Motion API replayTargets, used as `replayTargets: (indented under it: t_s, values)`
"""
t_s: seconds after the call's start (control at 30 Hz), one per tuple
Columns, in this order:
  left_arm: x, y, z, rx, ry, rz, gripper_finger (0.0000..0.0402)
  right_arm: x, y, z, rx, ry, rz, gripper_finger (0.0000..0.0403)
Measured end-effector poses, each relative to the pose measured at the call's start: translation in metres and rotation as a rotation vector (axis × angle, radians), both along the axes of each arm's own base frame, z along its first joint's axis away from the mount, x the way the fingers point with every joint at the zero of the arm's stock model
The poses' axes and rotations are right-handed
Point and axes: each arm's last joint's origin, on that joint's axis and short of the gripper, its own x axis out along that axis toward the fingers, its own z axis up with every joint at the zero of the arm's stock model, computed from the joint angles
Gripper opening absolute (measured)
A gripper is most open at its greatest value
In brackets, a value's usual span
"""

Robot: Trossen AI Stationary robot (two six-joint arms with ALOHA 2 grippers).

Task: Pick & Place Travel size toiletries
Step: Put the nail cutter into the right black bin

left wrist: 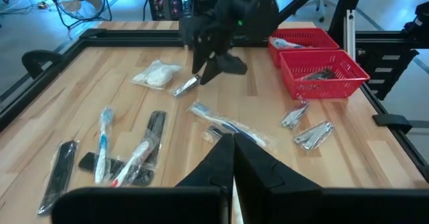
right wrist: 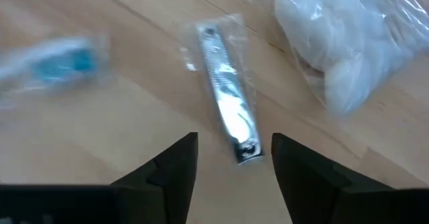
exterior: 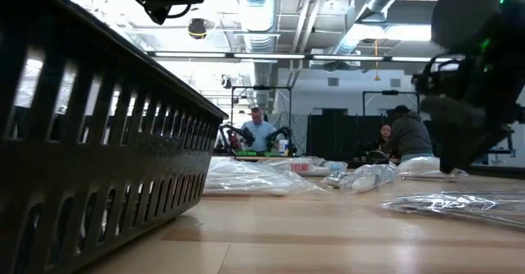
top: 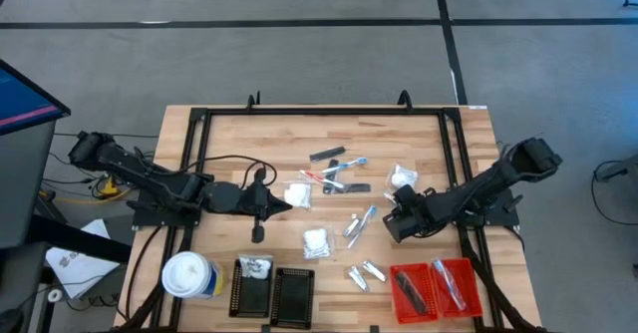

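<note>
1. Right tool (right wrist: 231, 158): two dark, wedge-shaped fingers (right wrist: 167, 167) standing apart, holding nothing; a wrapped silvery nail clipper (right wrist: 228, 110) lies on the counter with its near end in the gap between them.
2. Nail clipper: slim, flat, shiny metal in clear crinkled film, lying at a slant. At its 2 o'clock, a white puffy packet (right wrist: 345, 43) of soft lumpy balls in clear film, apart from it. At its 9 o'clock, a blurred blue-and-white stick (right wrist: 50, 66).
3. Counter (top: 239, 139): pale wood blocks in strips, edged by a black tube frame.
4. Toiletries lie scattered over the counter's middle: dark bars (top: 327, 155), red, blue and white sticks (top: 334, 168), white packets (top: 316, 240) and silvery sachets (top: 367, 272).
5. Right tool in the high view (top: 391, 223) sits right of centre.
6. Red ribbed trays (top: 435, 288) at the counter's 5 o'clock corner hold a few items; black trays (top: 273, 295) lie along the 6 o'clock edge, one with a packet; a white-topped canister (top: 187, 275) stands at 7 o'clock.
7. Open wood remains along the 12 o'clock edge.
8. Left tool (top: 285, 205): shut, empty, left of centre, beside a white packet (top: 298, 195).
</note>
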Motion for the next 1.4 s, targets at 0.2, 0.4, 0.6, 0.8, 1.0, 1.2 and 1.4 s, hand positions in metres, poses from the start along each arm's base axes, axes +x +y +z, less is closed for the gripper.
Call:
replayTargets:
  t_s: [0.2, 0.4, 0.6, 0.8, 1.0, 1.2, 1.4]
  values:
    - [0.000, 0.000, 0.000, -0.001, -0.003, 0.000, 0.0001, 0.005, -0.004, -0.015, -0.036, 0.066, -0.026, 0.0162]
    - [0.000, 0.000, 0.000, -0.002, -0.004, -0.001, 0.0001, 0.007, -0.005, -0.016, -0.023, 0.060, -0.032, 0.0133]
    - [0.000, 0.000, 0.001, -0.002, -0.005, -0.001, 0.0001, 0.008, -0.004, -0.012, 0.000, 0.018, -0.027, 0.0070]
    - [0.000, 0.000, 0.001, -0.004, -0.007, -0.004, 0.0001, 0.008, -0.004, -0.009, 0.005, -0.001, -0.019, 0.0045]
    - [0.000, 0.000, 0.001, -0.003, -0.008, -0.004, 0.0001, 0.017, 0.006, 0.005, -0.009, -0.138, 0.080, 0.0066]
    - [0.000, 0.000, 0.001, -0.003, -0.012, -0.004, 0.0001, 0.030, 0.020, 0.030, -0.034, -0.347, 0.230, 0.0051]
    - [0.002, -0.001, 0.004, -0.020, -0.055, -0.004, 0.0001, 0.043, 0.039, 0.060, -0.094, -0.606, 0.437, 0.0045]
